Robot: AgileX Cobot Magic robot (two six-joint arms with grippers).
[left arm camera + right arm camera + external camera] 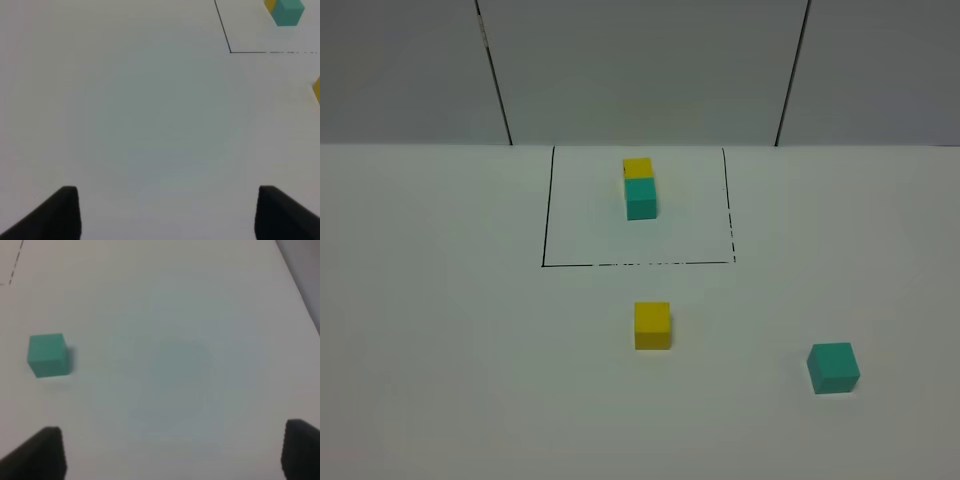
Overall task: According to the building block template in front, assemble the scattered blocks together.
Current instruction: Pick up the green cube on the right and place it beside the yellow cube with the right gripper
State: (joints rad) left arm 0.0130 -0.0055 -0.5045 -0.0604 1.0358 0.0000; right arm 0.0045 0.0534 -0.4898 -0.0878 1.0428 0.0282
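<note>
Since the loose teal cube (833,367) sits at the lower right of the high view, well apart from the loose yellow cube (652,325) near the frame's centre, I judge the right arm to be the nearer one for fetching it. In the right wrist view the cube shows ahead of the right tool (175,435) and off toward one finger's side, not between the jaws, so my approach has to go forward and sideways before any closing. That tool stands wide open and holds nothing. The left tool (167,200) is spread a little less wide and empty over bare worktop (440,350); only a sliver of yellow cube shows at the edge of its view.

The template (640,187) lies in the upper middle of the high view inside a thin black outline (548,207). Its yellow half is higher in the frame and its teal half touches it below, so the pair's long axis runs up and down the frame. I read that as placing teal just below yellow.

Both loose cubes look matte, plain and sharp-edged, equal in size, with flat faces that should suit a parallel pinch. The worktop is smooth, pale and featureless.
</note>
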